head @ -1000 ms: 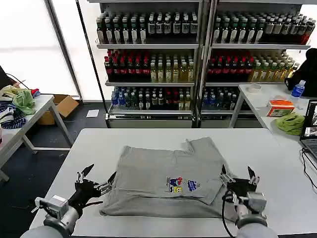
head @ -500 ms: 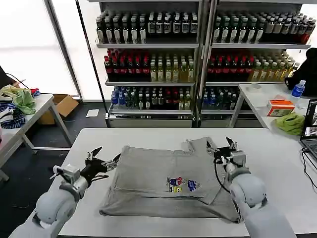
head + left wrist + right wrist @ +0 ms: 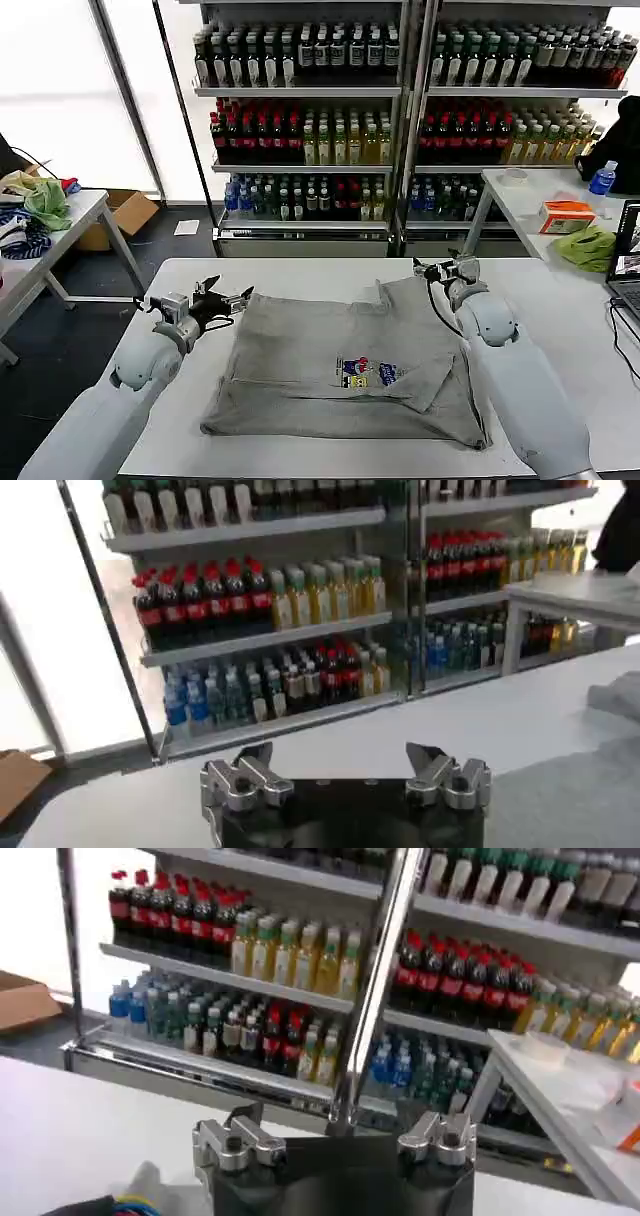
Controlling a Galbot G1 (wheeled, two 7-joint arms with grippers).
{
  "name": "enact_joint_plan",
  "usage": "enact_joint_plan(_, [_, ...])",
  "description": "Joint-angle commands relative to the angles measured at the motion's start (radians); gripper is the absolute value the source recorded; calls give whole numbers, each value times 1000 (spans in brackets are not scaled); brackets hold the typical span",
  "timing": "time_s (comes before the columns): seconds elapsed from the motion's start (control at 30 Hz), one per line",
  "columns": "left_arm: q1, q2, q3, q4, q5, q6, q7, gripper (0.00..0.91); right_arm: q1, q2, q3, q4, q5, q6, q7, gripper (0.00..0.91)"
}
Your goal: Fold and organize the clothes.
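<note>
Grey T-shirt (image 3: 345, 365) lies spread at the frame's lower centre on my white table (image 3: 560, 320). My left gripper (image 3: 228, 298) sits spread open, empty, at its left edge; my right gripper (image 3: 432, 270), also open and empty, hovers above its upper-right corner.

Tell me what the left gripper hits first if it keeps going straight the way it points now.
Probably the T-shirt: the left gripper, open, points across the table at the shirt's far-left corner. Height is unclear; it could pass just above the cloth.
</note>
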Motion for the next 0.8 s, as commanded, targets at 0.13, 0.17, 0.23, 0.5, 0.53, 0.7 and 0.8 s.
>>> enact_joint_plan(0.13, [-135,-27,142,160,-2,24,18,907,50,45,-2,-144,19,-17,24,907])
enact_joint_plan(0.17, [-138,-32,149,169,2,24,17,907,49,47,0,-149,19,-17,25,907])
enact_joint_plan(0.23, [-142,-41,150,180,2,23,16,907,47,47,1,-158,19,-16,21,907])
enact_joint_plan(0.5, [-154,-45,166,219,7,20,22,907,21,71,2,-176,21,-14,13,907])
enact_joint_plan(0.53, [-155,-45,168,223,10,19,24,907,19,77,2,-178,22,-11,10,907])
enact_joint_plan(0.7, [-152,-49,164,230,14,19,26,907,12,97,6,-177,18,-14,13,907])
enact_joint_plan(0.8, [-151,-50,160,234,12,16,27,907,10,103,6,-183,16,-12,7,907])
